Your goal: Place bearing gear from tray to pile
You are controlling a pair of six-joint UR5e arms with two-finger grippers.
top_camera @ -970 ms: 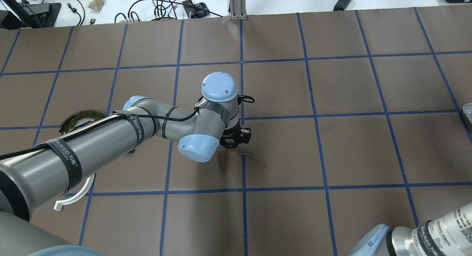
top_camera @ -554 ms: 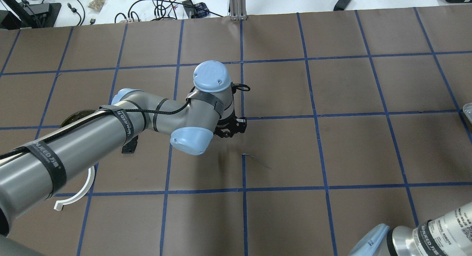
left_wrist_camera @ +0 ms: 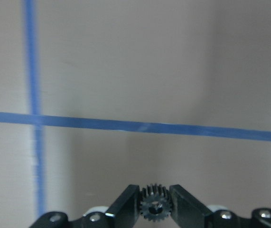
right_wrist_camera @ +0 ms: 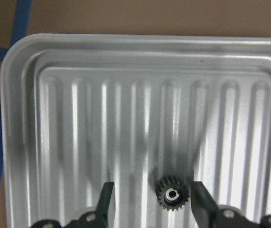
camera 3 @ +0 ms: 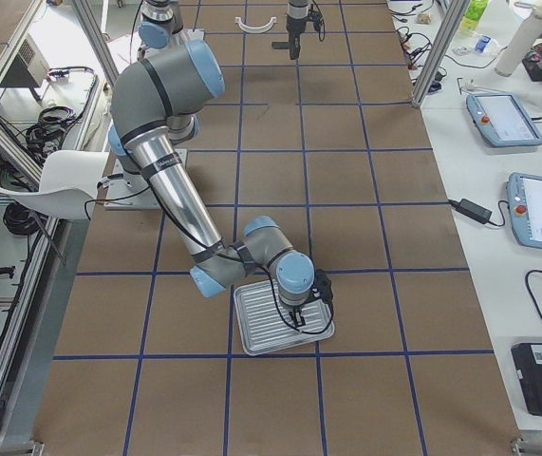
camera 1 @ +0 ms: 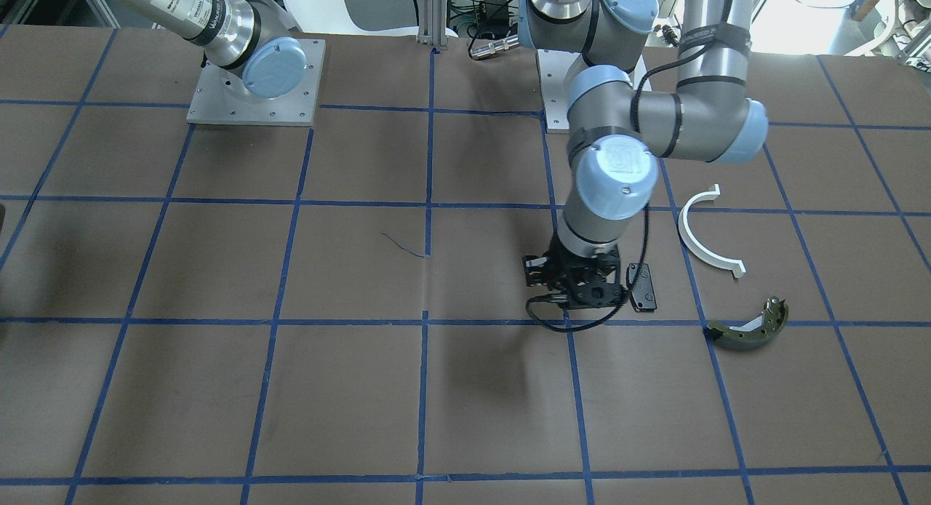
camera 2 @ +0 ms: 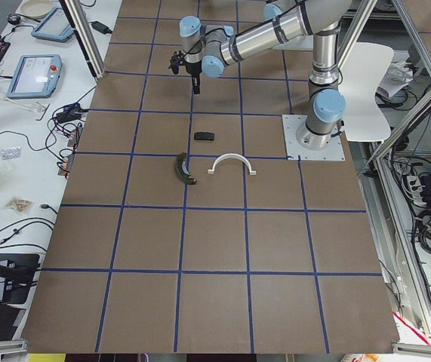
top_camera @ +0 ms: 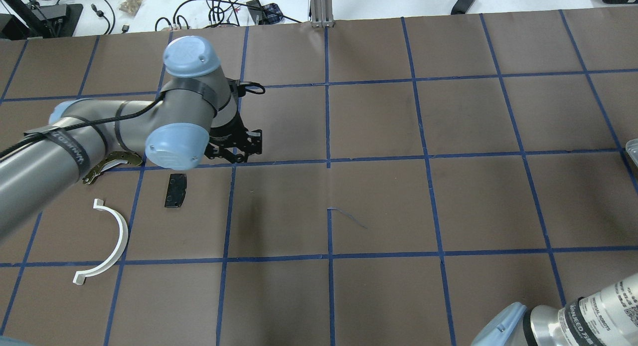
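Observation:
My left gripper (top_camera: 239, 149) is shut on a small dark bearing gear (left_wrist_camera: 154, 209) and holds it above the brown table, beside the pile. The pile is a white half-ring arc (top_camera: 112, 236), a small black pad (top_camera: 176, 190) and an olive brake shoe (top_camera: 112, 162) partly under my left arm. In the front view the gripper (camera 1: 574, 294) is just left of the pad (camera 1: 643, 287). My right gripper (right_wrist_camera: 153, 190) is open low over the ribbed metal tray (right_wrist_camera: 12, 61), its fingers either side of a second gear (right_wrist_camera: 172, 192) lying in the tray.
The tray (camera 3: 261, 342) sits at the table's right end under my right arm. Blue tape lines grid the brown table (top_camera: 379, 201). Cables and devices lie past the far edge (top_camera: 224, 7). An aluminium post (top_camera: 321, 7) stands at the far middle.
My left arm has swung left and farther across the table with the gear, from the table's middle to beside the pile. The black pad and white arc are now uncovered.

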